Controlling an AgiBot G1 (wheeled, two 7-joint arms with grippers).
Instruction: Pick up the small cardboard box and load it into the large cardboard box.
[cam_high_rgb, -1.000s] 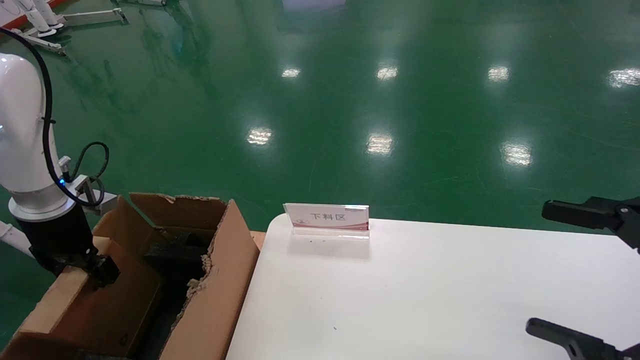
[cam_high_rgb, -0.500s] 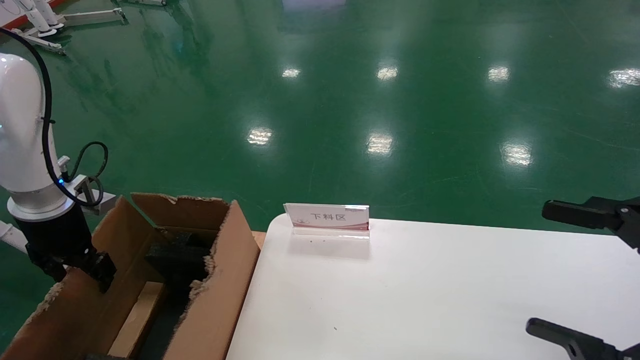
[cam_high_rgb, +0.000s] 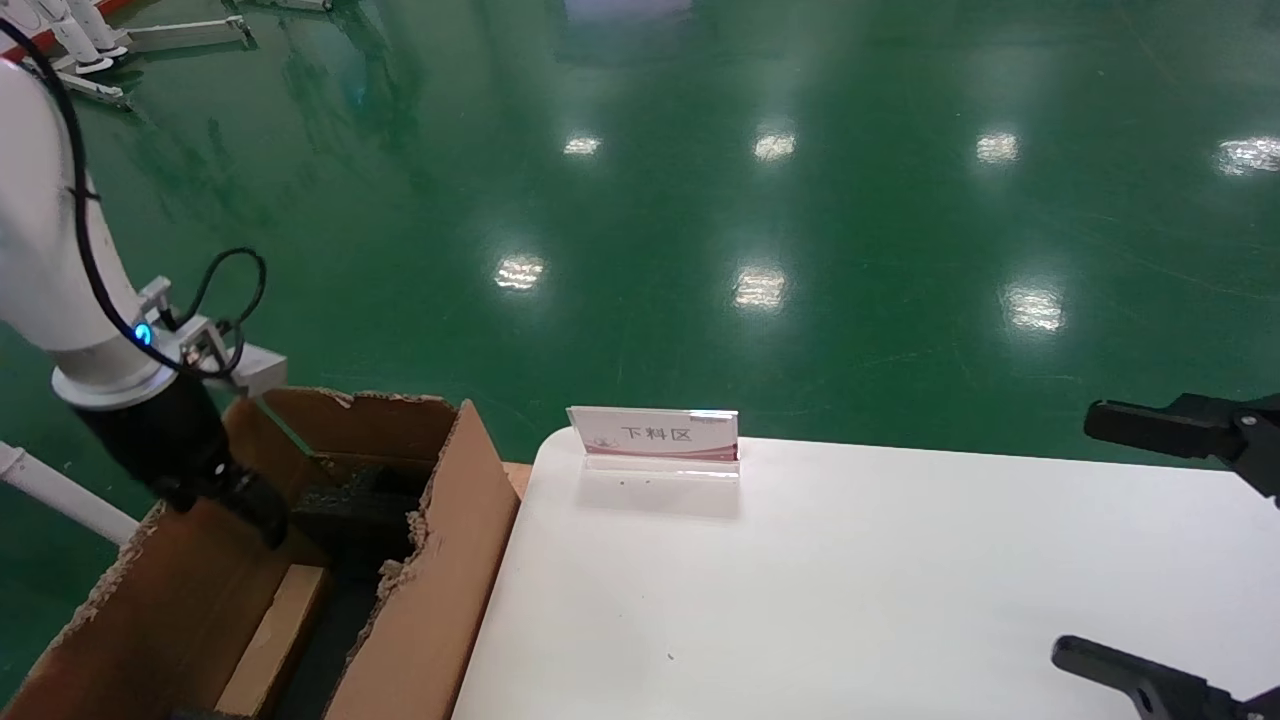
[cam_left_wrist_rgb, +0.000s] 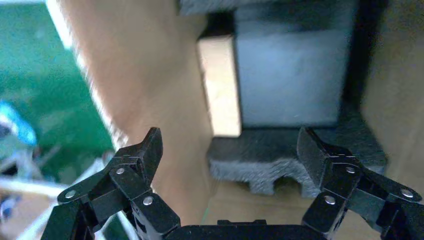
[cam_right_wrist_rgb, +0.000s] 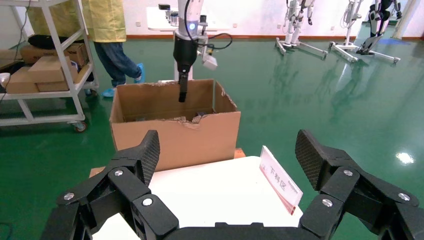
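The left tool (cam_high_rgb: 245, 500) hung over the open top of the large cardboard box (cam_high_rgb: 430, 590), near the box's far left wall, its fingers (cam_left_wrist_rgb: 145, 150) spread apart and clamped on nothing. In the left wrist view the gap between the fingers showed only the box's interior. The small cardboard box (cam_high_rgb: 275, 635) lay on the bottom of the large cardboard box, against its left wall, a pale brown strip seen from above. Just beyond it, toward the far end of the interior, sat a dark foam block (cam_high_rgb: 350, 510); in the left wrist view the small box touched a grey foam piece (cam_left_wrist_rgb: 290, 80) along one side. The large box stood off the counter (cam_high_rgb: 850, 600), just beside the counter's left edge, its torn upper rim ragged along the right wall.

The right tool (cam_high_rgb: 1170, 540) hovered over the counter's right edge, fingers wide apart and empty. A small acrylic sign (cam_high_rgb: 655, 437) with printed characters stood at the counter's far left corner. In the right wrist view a person in a yellow coat (cam_right_wrist_rgb: 105, 30) stood on the green floor (cam_high_rgb: 700, 200) beside a metal shelf cart (cam_right_wrist_rgb: 45, 75), well behind the large box.
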